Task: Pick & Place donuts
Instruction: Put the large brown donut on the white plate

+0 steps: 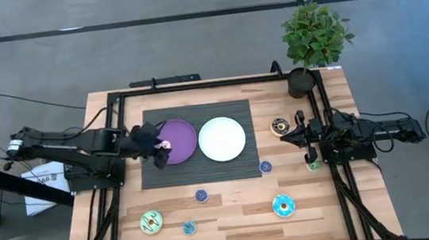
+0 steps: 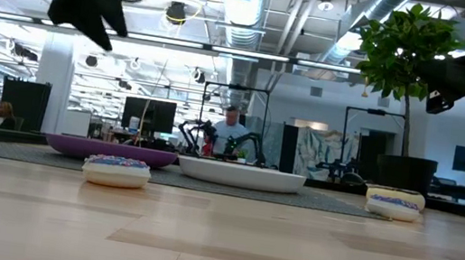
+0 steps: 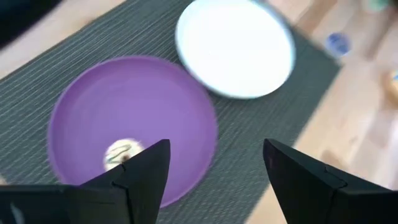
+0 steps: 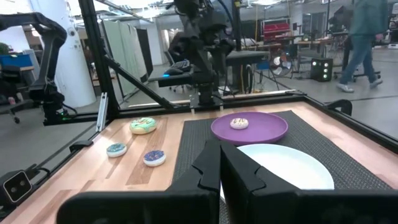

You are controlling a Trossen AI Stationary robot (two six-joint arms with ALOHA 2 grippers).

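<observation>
Cream donut [image 3: 120, 153] (a blurred, seemingly glossy ring) lies on smooth purple plate [image 3: 134, 112]

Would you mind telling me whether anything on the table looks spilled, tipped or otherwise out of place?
Nothing stands out. One cream donut lies flat on the purple plate below the open left claw; the white plate is bare, and the other donuts sit flat on the wood.
</observation>
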